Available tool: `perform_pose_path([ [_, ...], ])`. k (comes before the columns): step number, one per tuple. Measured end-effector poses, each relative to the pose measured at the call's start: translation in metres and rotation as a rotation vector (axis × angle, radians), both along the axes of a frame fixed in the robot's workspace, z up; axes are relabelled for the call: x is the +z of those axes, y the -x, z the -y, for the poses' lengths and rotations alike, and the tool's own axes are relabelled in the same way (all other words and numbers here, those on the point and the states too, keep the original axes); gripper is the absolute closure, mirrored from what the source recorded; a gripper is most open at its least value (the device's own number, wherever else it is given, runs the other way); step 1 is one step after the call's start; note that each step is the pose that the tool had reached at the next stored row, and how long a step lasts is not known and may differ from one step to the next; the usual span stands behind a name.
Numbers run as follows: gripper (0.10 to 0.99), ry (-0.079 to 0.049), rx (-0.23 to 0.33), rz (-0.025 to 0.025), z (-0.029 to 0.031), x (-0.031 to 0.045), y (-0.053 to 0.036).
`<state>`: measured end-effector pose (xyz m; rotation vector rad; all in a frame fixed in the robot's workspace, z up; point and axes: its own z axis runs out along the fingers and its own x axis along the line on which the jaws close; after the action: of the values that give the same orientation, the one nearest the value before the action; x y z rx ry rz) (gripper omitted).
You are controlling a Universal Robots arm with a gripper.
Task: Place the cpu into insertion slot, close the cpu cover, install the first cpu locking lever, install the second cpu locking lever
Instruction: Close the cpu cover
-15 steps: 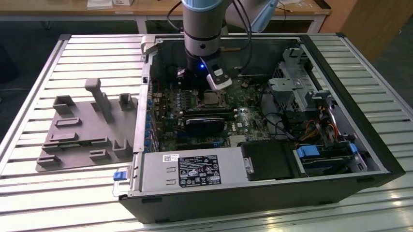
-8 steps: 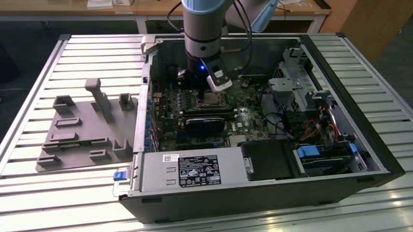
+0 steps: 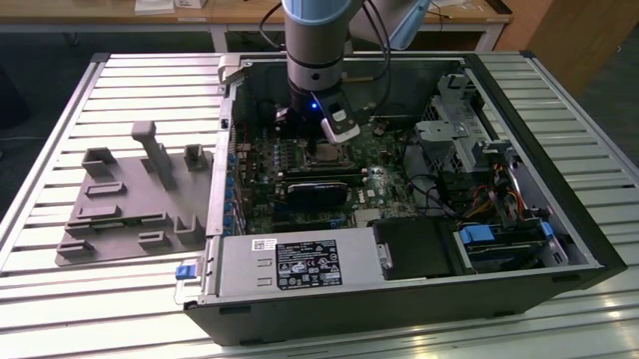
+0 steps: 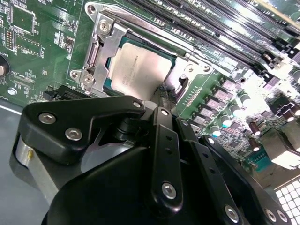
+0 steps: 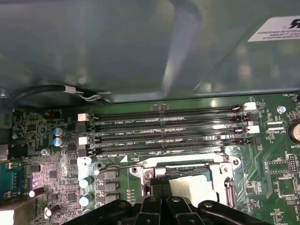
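dull silvery-grey cpu (image 4: 140, 70), perhaps green-edged

Open PC case (image 3: 399, 307) (lying on its side) on slatted metal table (image 3: 150, 82), grey PSU (image 3: 299, 265) w/ label inside, black rect. module (image 3: 317, 193) mid-board, four RAM slots (image 5: 164, 126), grey moulded fixture plate (image 3: 130, 213) at the exterior view's left.

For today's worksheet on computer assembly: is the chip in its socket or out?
In. The chip lies flat in the socket, whose metal rim rings its silvery top.
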<state>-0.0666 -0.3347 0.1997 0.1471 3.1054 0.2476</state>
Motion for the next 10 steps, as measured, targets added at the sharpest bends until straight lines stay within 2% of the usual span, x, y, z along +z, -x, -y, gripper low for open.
perform_pose_path([
  [10, 0.984, -0.002, 0.0, 0.0006, 0.0004, 0.0012, 0.0001],
])
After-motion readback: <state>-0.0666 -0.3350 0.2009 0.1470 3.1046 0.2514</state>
